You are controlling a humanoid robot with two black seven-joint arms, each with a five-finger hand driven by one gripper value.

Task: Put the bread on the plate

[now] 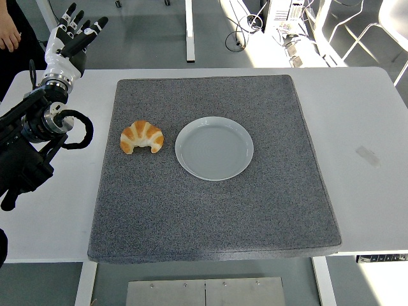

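Note:
The bread is a golden croissant [142, 136] lying on the grey mat [210, 210], just left of the plate and apart from it. The plate [214, 148] is round, pale grey-white and holds nothing, near the mat's middle. My left hand [75, 37] is raised at the far left, above the table's back edge, well up and left of the croissant. Its fingers are spread and hold nothing. My right arm is out of view.
The mat covers most of the white table [363, 121]. A person's hand [9, 37] shows at the top left corner, close to my left hand. Table legs, chairs and cables stand on the floor behind.

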